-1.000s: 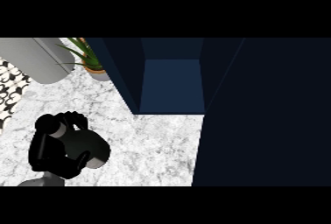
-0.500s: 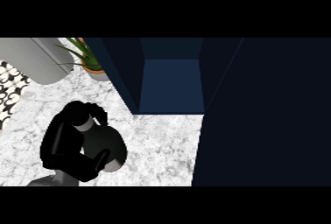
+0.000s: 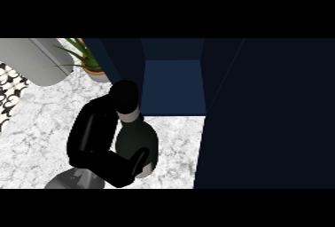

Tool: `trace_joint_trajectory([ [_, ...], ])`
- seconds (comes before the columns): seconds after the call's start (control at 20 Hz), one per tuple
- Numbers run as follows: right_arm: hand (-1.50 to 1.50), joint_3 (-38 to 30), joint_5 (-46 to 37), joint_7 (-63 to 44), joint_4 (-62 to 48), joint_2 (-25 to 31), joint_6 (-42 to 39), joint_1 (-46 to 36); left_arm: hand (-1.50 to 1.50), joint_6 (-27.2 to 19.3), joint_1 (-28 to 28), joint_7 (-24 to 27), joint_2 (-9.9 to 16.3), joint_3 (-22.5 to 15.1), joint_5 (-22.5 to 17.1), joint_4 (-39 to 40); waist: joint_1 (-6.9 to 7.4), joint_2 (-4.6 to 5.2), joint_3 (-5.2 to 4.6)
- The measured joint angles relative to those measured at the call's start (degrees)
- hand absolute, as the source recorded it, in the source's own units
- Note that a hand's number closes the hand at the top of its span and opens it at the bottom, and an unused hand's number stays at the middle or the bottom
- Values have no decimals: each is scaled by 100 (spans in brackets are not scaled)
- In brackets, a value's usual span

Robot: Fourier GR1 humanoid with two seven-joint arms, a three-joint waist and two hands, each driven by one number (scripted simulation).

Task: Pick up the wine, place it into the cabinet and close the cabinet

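Observation:
The wine bottle [image 3: 135, 138] is dark, with a grey band at its neck and a black top. It is held tilted over the marble counter [image 3: 39, 142], its top pointing toward the cabinet. My left hand [image 3: 91, 137] is curled round the bottle's body, fingers on its left side and thumb across its lower part. The cabinet [image 3: 173, 86] stands open just beyond, showing a dark blue inside. Its dark door [image 3: 268, 115] fills the right of the view. My right hand does not show.
A potted green plant [image 3: 86, 60] stands left of the cabinet at the back. A grey rounded object [image 3: 33, 60] lies at the upper left, and a black-and-white patterned thing [image 3: 9, 95] sits at the left edge.
My left hand has carried the bottle rightward and toward the cabinet opening. The bottle's top now reaches near the cabinet's front edge.

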State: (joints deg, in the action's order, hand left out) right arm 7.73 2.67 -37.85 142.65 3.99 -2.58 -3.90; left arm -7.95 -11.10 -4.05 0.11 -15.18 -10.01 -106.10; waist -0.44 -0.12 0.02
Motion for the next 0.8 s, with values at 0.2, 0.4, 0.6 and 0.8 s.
trace_joint_trajectory([
  [0.2, -150, 11, 4, -89, 12, 1, 38, -121, 150, -698, -464, -91, -6, -425, 7, 198, -8, 2, 0],
  [0.4, -150, -30, 33, 79, 23, 1, -64, 85, 150, -1253, -1025, -166, -8, -602, 69, 512, -25, 4, 1],
  [0.6, -150, -120, 52, 105, 1, 5, -107, 53, 150, -1750, -1368, -175, -9, -858, 128, 763, -16, 6, 1],
  [0.8, -150, -206, 73, 49, 4, 45, -157, 15, 150, -2038, -1709, -59, -10, -895, 91, 1197, -17, 8, 0],
])
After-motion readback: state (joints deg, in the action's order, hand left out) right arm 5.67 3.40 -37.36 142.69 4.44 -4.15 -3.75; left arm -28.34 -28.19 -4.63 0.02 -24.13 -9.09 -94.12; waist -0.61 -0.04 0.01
